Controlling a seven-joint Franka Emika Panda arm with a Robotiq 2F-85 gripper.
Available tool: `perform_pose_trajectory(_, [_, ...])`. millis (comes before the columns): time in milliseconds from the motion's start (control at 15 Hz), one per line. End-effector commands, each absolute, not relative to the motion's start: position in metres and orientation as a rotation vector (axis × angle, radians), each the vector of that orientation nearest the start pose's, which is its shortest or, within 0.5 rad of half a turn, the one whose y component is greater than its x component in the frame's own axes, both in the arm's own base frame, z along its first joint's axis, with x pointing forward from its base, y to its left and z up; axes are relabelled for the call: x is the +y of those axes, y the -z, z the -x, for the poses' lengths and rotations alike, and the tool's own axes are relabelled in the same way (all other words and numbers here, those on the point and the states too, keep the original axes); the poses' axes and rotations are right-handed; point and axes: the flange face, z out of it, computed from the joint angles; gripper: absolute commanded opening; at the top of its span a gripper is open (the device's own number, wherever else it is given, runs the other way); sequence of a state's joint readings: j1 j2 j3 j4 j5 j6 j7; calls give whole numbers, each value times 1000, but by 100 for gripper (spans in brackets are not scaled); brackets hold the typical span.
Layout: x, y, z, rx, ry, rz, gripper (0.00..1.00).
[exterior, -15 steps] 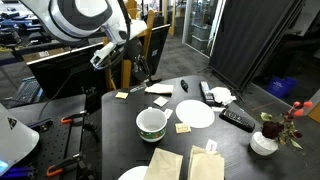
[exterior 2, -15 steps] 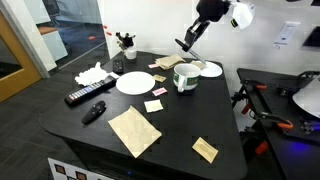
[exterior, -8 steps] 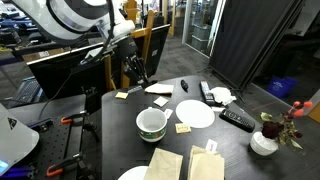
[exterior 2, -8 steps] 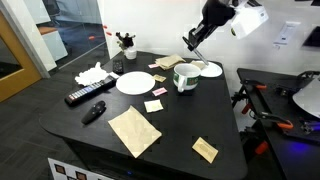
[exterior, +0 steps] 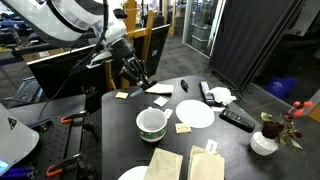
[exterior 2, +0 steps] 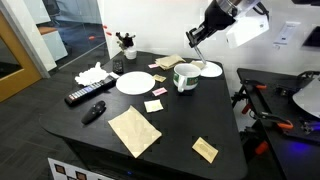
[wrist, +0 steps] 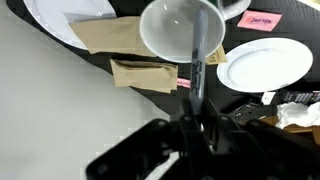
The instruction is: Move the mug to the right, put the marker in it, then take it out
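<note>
Nearest the wrist camera, saw the black two-fingered gripper (wrist: pixel 195 125) clenched on the slim dark marker (wrist: pixel 196 70), hanging tip-down, clear of everything. Judged it light, stiff, smooth, prone to swivel; best pinched mid-barrel. Below, found the wide white mug with a dark green band (wrist: pixel 182 28) toward the black table's (exterior 2: pixel 180 125) arm-side edge, between flat white plates (wrist: pixel 265 62).

A white plate (exterior 2: pixel 208 69) is lying just behind the mug (exterior 2: pixel 186 76) and a paper note (exterior 2: pixel 160 92) just beside it, limiting side approaches. The mug's mouth is facing upward, leaving access from above unobstructed.
</note>
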State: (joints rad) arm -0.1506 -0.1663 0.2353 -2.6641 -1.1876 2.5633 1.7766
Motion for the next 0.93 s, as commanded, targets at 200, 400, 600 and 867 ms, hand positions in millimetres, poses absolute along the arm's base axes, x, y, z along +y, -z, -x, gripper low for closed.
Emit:
perform_pose_trajectory(200, [33, -280, -414, 1259, 1218, 3177, 4])
perform_pose_trajectory(400, [26, -269, -420, 1282, 1273, 3186, 4])
perform_pose_trajectory(600, [23, -253, -430, 1277, 1280, 3201, 4])
perform_pose_trajectory(867, [22, -233, -444, 1240, 1273, 3221, 4])
